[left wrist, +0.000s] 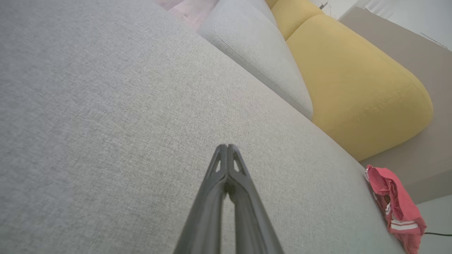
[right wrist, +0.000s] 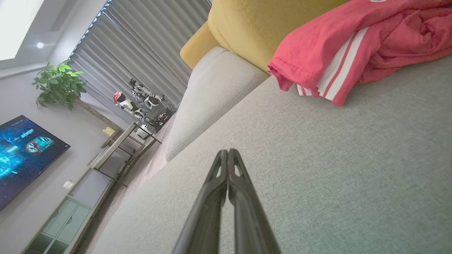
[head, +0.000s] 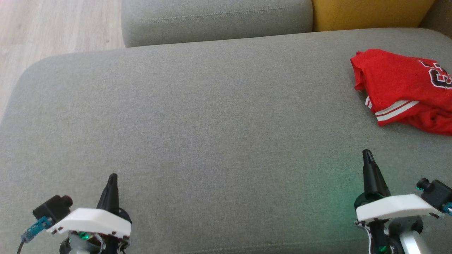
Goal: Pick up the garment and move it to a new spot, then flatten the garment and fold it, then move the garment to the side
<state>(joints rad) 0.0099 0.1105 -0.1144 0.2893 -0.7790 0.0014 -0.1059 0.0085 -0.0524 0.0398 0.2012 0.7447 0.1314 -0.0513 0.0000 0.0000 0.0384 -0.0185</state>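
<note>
A red garment point(head: 402, 90) with white stripes and a dark number lies crumpled at the far right of the grey sofa seat point(head: 212, 123), partly cut off by the picture's edge. It also appears in the left wrist view as a small red garment point(left wrist: 395, 204) and close up as the garment point(right wrist: 353, 46) in the right wrist view. My left gripper point(head: 112, 178) is shut and empty at the lower left, far from it. My right gripper point(head: 367, 154) is shut and empty, a short way in front of the garment. Both pairs of fingertips meet: left gripper point(left wrist: 227, 146), right gripper point(right wrist: 227, 151).
A grey back cushion point(head: 215, 19) and a yellow cushion point(head: 370, 12) line the seat's far side. Wooden floor point(head: 53, 31) lies beyond the seat's left edge. A TV point(right wrist: 21, 151), a plant point(right wrist: 58, 83) and a low cabinet point(right wrist: 70, 211) stand across the room.
</note>
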